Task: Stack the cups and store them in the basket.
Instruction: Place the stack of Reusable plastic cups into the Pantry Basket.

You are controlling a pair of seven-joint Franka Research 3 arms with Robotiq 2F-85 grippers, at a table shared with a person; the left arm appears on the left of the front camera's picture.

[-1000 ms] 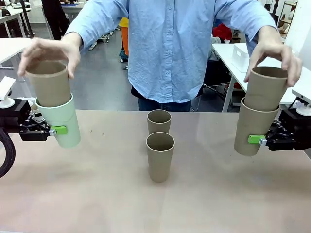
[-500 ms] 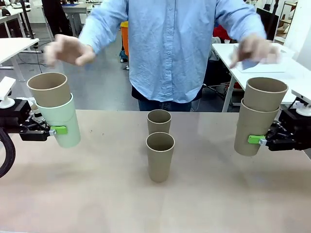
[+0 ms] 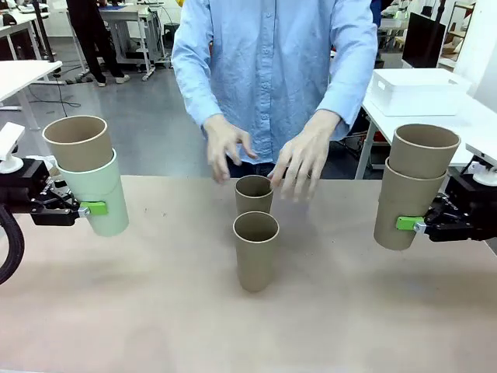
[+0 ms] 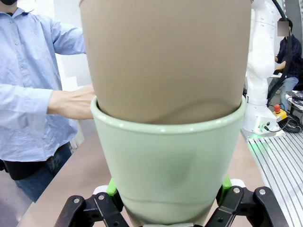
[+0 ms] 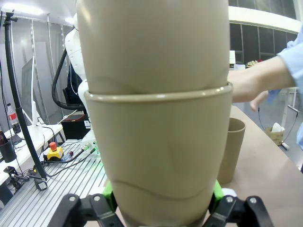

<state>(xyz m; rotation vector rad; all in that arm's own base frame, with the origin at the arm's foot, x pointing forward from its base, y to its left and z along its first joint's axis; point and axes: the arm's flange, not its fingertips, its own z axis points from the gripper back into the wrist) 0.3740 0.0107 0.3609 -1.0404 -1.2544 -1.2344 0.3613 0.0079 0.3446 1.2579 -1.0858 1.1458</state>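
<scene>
Nearest me on the counter [image 3: 155, 311], at its middle, a tan cup [image 3: 256, 252] stands upright and alone. Just behind it stands a second tan cup [image 3: 254, 194], close but apart from the first.

Out at the left side, my left hand [image 3: 97, 208] is clenched on the mint cup [image 3: 101, 198], green pads pressing its lower wall. A tan cup [image 3: 78, 144] sits nested in the mint one, rising well above its rim. The left wrist view shows the same grip from the side, my left hand [image 4: 168, 189] clamped on both sides of the mint cup [image 4: 165, 161].

At the right side, my right hand [image 3: 405, 223] is clenched on a lower tan cup [image 3: 404, 202], with an upper tan cup [image 3: 423, 151] nested inside it. The right wrist view has my right hand [image 5: 162, 194] squeezing that stack low down.

Farther off, the person's left hand [image 3: 301, 162] hangs just by the second cup's rim; I cannot tell whether it touches. The person's right hand [image 3: 224, 146] is beside it, a little higher.

The basket [image 3: 415, 97] sits on a white table beyond the counter's right end.
</scene>
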